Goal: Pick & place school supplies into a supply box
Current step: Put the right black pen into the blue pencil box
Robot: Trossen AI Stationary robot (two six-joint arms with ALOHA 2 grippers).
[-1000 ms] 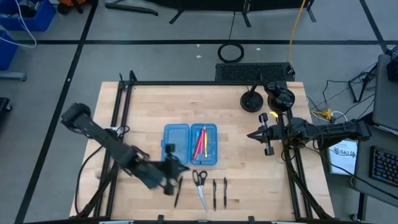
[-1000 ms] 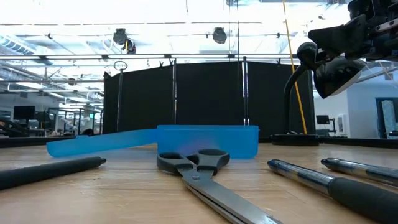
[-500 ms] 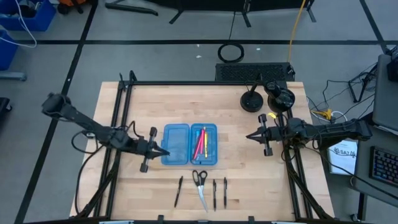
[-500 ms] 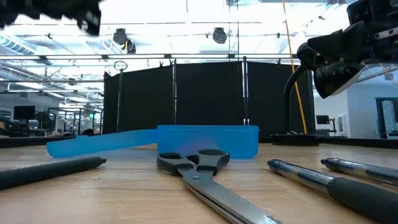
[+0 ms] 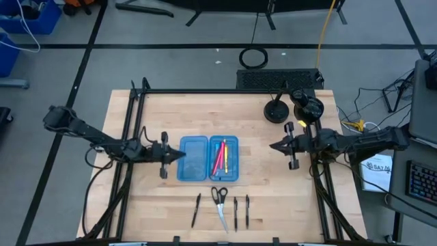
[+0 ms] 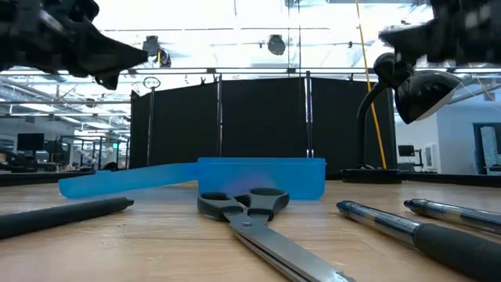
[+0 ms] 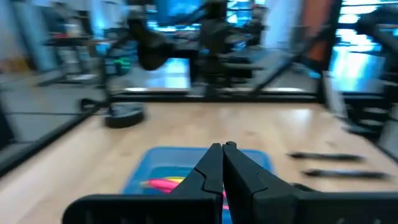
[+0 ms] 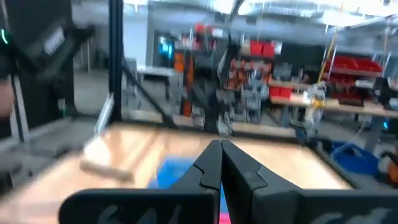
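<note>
The translucent blue supply box lies open on the table. Its left half shows nothing in it; its right half holds pink, red and yellow pens. Near the table's near edge lie a black pen, the scissors and two more dark pens. My left gripper hovers shut just left of the box, pointing at it. My right gripper hovers shut to the right of the box, pointing left. The low view shows the box behind the scissors.
A black desk lamp stands on the far right of the table, near my right arm. A black frame runs along the table's edges. Bare wood lies left of the box and between the box and my right gripper.
My left gripper has left the black pen by the near edge, sunk a little and swung toward the far-left, and now hovers level beside the box's left half. The black pen stays on the table. My right gripper has risen a little.
</note>
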